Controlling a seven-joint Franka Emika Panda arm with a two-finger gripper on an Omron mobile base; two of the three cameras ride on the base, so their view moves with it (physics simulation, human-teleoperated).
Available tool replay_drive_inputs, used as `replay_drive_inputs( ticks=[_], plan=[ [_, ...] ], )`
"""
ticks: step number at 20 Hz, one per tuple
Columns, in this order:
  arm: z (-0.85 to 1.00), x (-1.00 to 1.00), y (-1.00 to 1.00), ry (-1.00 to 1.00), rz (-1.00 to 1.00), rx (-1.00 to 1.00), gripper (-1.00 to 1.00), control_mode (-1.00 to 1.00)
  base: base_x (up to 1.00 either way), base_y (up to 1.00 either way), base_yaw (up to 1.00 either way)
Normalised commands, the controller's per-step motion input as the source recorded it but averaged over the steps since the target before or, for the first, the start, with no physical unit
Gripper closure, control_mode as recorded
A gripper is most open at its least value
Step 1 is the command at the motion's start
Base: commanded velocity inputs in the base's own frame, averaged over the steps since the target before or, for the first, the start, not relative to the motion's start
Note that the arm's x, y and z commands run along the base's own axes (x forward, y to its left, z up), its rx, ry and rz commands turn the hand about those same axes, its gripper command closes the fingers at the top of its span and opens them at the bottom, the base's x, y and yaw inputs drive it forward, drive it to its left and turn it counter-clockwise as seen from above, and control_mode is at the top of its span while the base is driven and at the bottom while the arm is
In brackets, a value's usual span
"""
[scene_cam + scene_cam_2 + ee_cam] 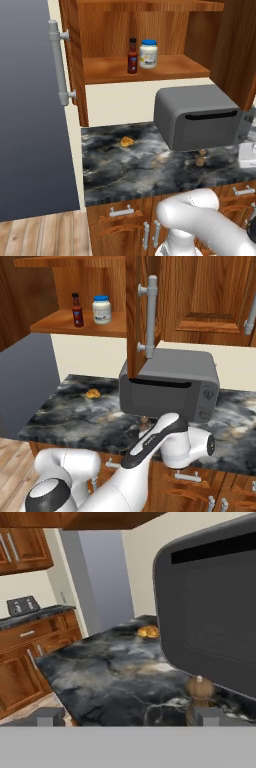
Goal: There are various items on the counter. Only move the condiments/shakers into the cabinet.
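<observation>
**On counter: shaker in front of toaster oven**

Brown shaker point(199, 699) stands upright on the counter point(125, 170), close against the grey toaster oven point(197, 117). Food lump point(127, 141) lies well apart. Sauce bottle point(132, 56) and blue-lidded jar point(148, 54) sit on the cabinet shelf point(110, 70). Gripper point(127, 717) low, level, fingers spread wide, holding nothing.

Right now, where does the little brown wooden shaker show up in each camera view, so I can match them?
Left base view: brown shaker on the counter, lower right, just in front of the toaster oven.
Right base view: partly hidden behind the arm, a bit of it below the oven's front.
Hand view: bottom right, close by.
Shared landmark: the grey toaster oven beside it.
</observation>
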Motion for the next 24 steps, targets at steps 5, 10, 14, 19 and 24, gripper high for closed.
replay_drive_inputs(
  ticks=[5, 10, 14, 19, 24],
  plan=[
    [-0.22, 0.4, 0.0, 0.0, 0.17, 0.0, -1.0, -1.0, 0.0, 0.0, 0.0],
    [-0.32, 0.37, 0.0, 0.01, 0.22, 0.0, -1.0, -1.0, 0.0, 0.0, 0.0],
    [-0.41, 0.39, 0.0, 0.0, 0.22, 0.0, -1.0, -1.0, 0.0, 0.0, 0.0],
    [-0.29, 0.34, 0.0, 0.0, 0.12, 0.0, -1.0, -1.0, 0.0, 0.0, 0.0],
    [-0.14, 0.36, 0.0, 0.0, 0.04, 0.0, -1.0, -1.0, 0.0, 0.0, 0.0]
  ],
)
